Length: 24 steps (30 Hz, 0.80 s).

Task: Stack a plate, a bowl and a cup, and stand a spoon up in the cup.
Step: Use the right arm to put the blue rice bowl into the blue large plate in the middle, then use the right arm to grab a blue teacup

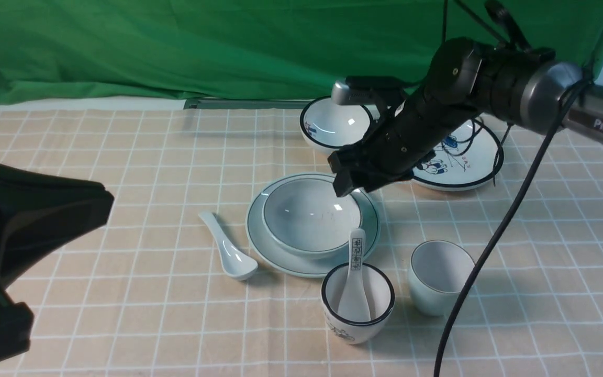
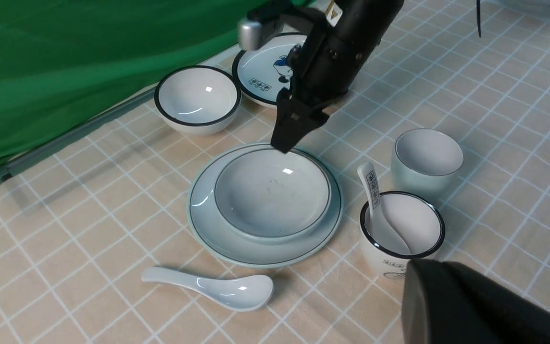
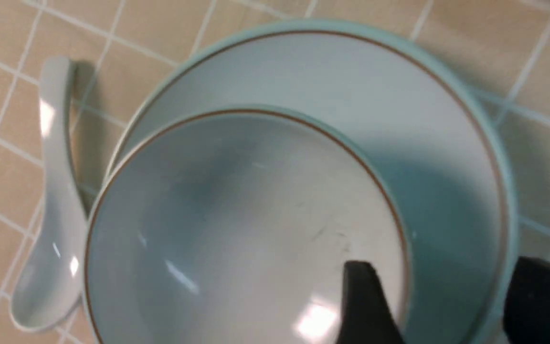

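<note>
The plain plate lies mid-table with the wide shallow bowl sitting on it. My right gripper hangs over the bowl's far right rim, open and holding nothing. In the right wrist view, one of its fingers is over the inside of the bowl and the other is beyond the rim of the plate. The plain cup stands upright and empty to the plate's right. The plain spoon lies on the cloth to the plate's left. My left gripper is held off at the near left; its jaws are shut.
A black-rimmed cup holding a spoon with black characters stands in front of the plate, close to the plain cup. A black-rimmed bowl and a cartoon plate sit at the back right. A black cable hangs over the right side.
</note>
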Each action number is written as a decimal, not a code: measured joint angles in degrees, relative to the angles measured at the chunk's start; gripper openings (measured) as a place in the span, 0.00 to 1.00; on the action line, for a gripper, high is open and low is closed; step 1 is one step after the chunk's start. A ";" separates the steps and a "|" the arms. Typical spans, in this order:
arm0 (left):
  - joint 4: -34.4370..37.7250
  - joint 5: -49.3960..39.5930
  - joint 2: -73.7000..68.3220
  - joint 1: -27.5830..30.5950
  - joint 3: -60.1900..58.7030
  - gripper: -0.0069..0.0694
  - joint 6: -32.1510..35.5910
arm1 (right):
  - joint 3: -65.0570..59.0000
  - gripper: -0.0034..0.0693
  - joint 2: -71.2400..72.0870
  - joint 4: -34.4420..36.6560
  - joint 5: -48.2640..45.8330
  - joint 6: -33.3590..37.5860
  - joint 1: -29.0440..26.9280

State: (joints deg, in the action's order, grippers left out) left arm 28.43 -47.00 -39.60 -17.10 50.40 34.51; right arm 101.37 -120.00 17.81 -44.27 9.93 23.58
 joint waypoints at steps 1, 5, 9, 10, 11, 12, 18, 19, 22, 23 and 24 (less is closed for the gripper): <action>0.00 0.00 0.00 0.00 0.00 0.10 0.00 | 0.11 0.61 0.34 -0.56 -0.37 0.00 0.00; -0.05 -0.11 0.00 0.00 0.00 0.10 0.00 | -0.66 0.41 9.62 -15.85 -10.74 -3.98 -0.78; -0.05 -0.11 0.00 0.00 0.00 0.10 0.02 | -11.93 0.38 18.57 -21.44 -14.63 -11.12 -4.44; -0.05 -0.11 0.00 0.00 0.00 0.10 0.02 | -14.68 0.40 19.67 -21.27 -14.25 -12.16 -5.17; -0.05 -0.11 0.00 0.00 0.00 0.10 0.02 | -15.38 0.40 19.89 -21.13 -13.95 -12.33 -5.68; -0.05 -0.11 0.00 0.00 0.00 0.10 0.02 | -20.33 0.45 20.96 -19.58 -11.72 -13.48 -7.69; -0.05 -0.04 0.00 0.00 0.00 0.10 0.02 | -29.37 0.59 19.59 -6.01 -1.98 -9.29 -11.57; -0.05 -0.04 0.00 0.00 0.00 0.10 0.02 | -29.75 0.59 19.07 -4.33 -1.02 -8.62 -11.57; -0.05 -0.04 0.00 0.00 0.00 0.10 0.02 | -29.85 0.60 17.65 -2.27 1.21 -7.47 -11.38; -0.05 -0.04 0.00 0.00 0.00 0.10 0.02 | -29.85 0.60 17.10 -1.95 1.84 -7.39 -11.38; -0.05 -0.04 0.00 0.00 0.00 0.10 0.02 | -29.85 0.60 16.87 -1.83 1.94 -7.39 -11.38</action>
State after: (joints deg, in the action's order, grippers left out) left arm 28.38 -47.04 -39.60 -17.10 50.40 34.54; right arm 71.52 -103.13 15.97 -42.33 2.54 12.20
